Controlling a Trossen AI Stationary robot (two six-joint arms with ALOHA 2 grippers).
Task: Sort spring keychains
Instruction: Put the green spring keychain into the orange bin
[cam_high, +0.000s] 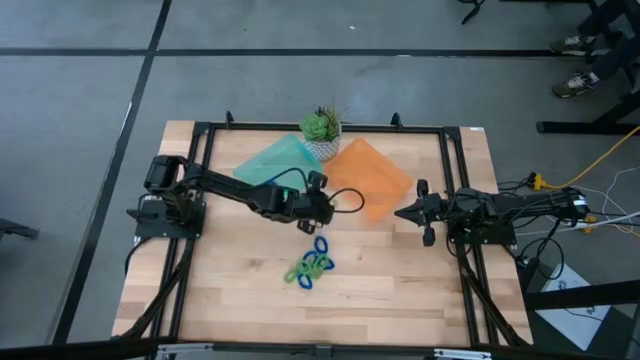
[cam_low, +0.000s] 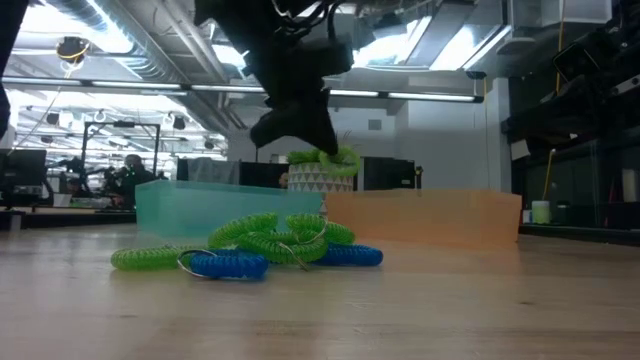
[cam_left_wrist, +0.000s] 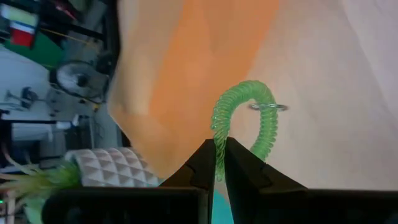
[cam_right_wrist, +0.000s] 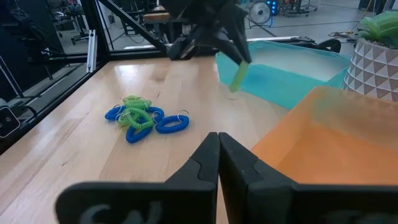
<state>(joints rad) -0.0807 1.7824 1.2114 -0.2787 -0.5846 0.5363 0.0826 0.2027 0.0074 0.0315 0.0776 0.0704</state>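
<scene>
Green coil pinched between my left hand's fingertips: I held one green spring keychain above the table, near the inner edges of the teal tray and the orange tray. The remaining spring keychains, blue and green tangled together, lay heaped on the wood just in front of that hand. My right hand waited beside the orange tray's far corner, fingers pressed together on nothing.

To finish this step well, I judged I should carry the coil fully over whichever tray takes the green ones and let go low, so the springy loop could not bounce out.

Only my left wrist view showed the metal ring on the held coil and how thin my pinch was. The low view showed the heap's coils interlocked, a snag risk for later picks.
</scene>
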